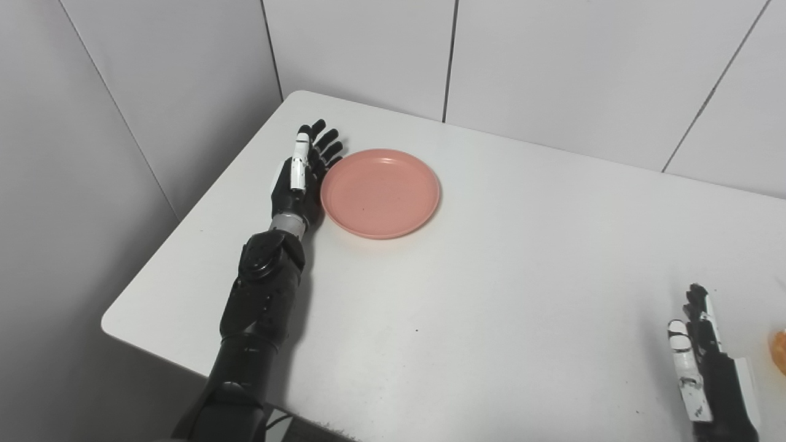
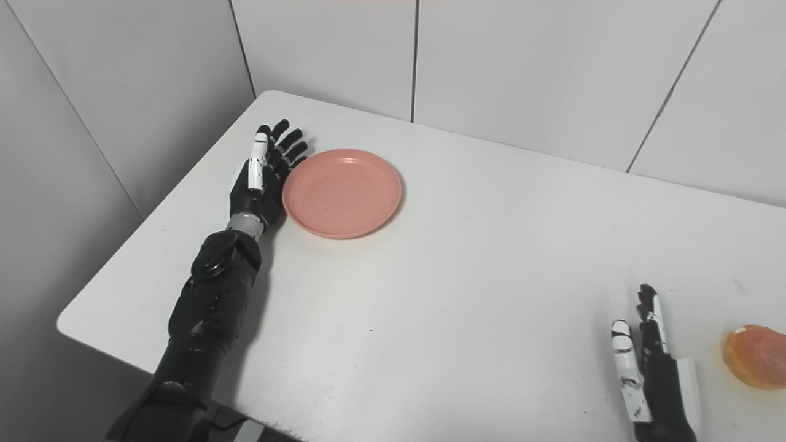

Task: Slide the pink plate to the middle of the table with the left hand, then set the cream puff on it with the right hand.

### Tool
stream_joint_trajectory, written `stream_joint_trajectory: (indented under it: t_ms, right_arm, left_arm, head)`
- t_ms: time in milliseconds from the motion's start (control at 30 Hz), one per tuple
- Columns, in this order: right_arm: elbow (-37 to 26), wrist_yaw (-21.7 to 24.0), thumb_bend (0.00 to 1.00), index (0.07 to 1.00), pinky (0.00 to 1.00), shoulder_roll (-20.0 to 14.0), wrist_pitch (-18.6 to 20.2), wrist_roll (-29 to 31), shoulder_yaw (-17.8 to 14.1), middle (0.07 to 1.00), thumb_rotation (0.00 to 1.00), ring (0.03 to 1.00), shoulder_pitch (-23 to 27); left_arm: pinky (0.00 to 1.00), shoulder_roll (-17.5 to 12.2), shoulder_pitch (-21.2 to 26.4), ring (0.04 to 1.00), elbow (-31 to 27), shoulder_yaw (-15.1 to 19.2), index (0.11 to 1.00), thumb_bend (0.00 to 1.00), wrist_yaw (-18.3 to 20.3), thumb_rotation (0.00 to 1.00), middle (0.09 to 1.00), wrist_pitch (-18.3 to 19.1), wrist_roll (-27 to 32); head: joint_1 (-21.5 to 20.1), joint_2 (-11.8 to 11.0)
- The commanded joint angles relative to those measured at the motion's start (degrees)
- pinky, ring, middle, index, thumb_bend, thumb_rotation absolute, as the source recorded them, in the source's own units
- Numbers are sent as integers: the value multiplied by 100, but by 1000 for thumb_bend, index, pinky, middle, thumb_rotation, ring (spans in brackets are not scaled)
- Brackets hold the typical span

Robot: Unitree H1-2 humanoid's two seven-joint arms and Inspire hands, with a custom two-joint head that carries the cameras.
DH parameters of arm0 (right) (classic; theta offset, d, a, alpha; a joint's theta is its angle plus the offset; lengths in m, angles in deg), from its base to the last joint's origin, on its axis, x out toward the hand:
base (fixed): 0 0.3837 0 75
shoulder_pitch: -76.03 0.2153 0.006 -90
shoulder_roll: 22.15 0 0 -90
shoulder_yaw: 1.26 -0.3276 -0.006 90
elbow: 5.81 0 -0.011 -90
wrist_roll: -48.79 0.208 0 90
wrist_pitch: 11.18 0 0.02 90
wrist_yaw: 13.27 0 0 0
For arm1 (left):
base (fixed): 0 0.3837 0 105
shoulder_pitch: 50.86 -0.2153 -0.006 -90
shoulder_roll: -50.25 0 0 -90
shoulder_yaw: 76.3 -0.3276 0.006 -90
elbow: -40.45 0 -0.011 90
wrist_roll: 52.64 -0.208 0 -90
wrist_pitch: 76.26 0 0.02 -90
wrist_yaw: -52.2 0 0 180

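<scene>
Pink and round, the shallow plastic plate [image 1: 381, 192] lies in the upper left of the left eye view on our white tabletop [image 1: 491, 288], near the table's far left corner and not at its middle. Our left hand [image 1: 301, 175], black with a white strip on the thumb side, stands on edge just beside the plate's left rim, fingers [image 1: 325, 144] stretched out and fanned apart, closed on nothing; whether the palm touches the rim we cannot tell. Our right hand [image 1: 706, 368] rests at the lower right of the frame, fingers straight and close together, holding nothing. At the right edge, only an orange sliver of the cream puff [image 1: 780, 351] shows.

In the right eye view the plate [image 2: 342, 192] again sits in the upper left, with our left hand [image 2: 261, 178] flat against its left side, fingers spread. Our right hand [image 2: 654, 368] lies at the lower right, extended and empty. The golden-orange round cream puff [image 2: 756, 356] sits whole on the table near the right edge, just to the right of that hand and apart from it, well apart from the plate.
</scene>
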Motion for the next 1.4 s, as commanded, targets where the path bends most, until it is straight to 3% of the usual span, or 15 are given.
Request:
stream_joint_trajectory:
  t_ms: [0, 233, 867, 1367]
  right_arm:
    - [-9, 49, 117, 994, 1000, 54, 204, 26, 33, 998, 1000, 996, -20]
    - [20, -27, 168, 982, 981, 47, 71, -156, 90, 983, 1000, 977, -30]
    - [-202, -81, 260, 984, 950, 190, 288, -467, 236, 988, 1000, 975, -66]
    - [-304, -97, 282, 998, 952, 385, 580, -647, 362, 997, 1000, 983, -40]
  left_arm:
    - [889, 175, -38, 884, 38, -125, 893, 386, 4, 1000, 887, 227, -21]
    - [892, 351, -88, 886, -121, -337, 896, 395, 75, 1000, 889, 338, -12]
    - [892, 790, -296, 895, -662, -1005, 895, 419, 355, 1000, 900, 728, -71]
    - [904, 1057, -636, 899, -1229, -1595, 906, 408, 684, 1000, 902, 1241, -102]
  head:
    - [-6, -3]
    - [-240, 80]
    - [-907, 281]
    - [-1759, 490]
